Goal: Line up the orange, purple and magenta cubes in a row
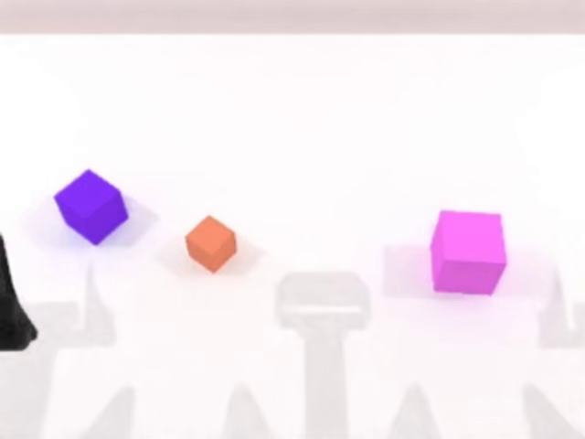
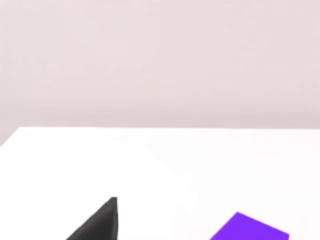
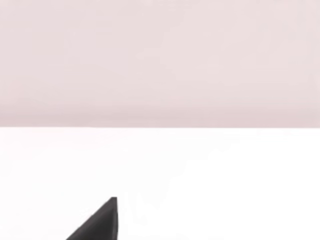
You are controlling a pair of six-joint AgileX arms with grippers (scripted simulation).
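The purple cube (image 1: 90, 207) sits at the table's left, and one corner of it (image 2: 250, 231) shows in the left wrist view. The small orange cube (image 1: 211, 243) lies a little to its right and nearer the front. The large magenta cube (image 1: 468, 251) stands apart at the right. All three rest on the white table, none touching another. My left gripper (image 1: 11, 306) is a dark shape at the left edge, in front of the purple cube and clear of it; a dark piece of it (image 2: 100, 226) shows in its wrist view. Of my right gripper (image 3: 100, 226) only a dark tip shows, over bare table.
The white table (image 1: 320, 137) reaches back to a pale wall (image 1: 292, 14). Wide bare gaps lie between the orange and magenta cubes and behind all three. Grey arm shadows fall across the front strip.
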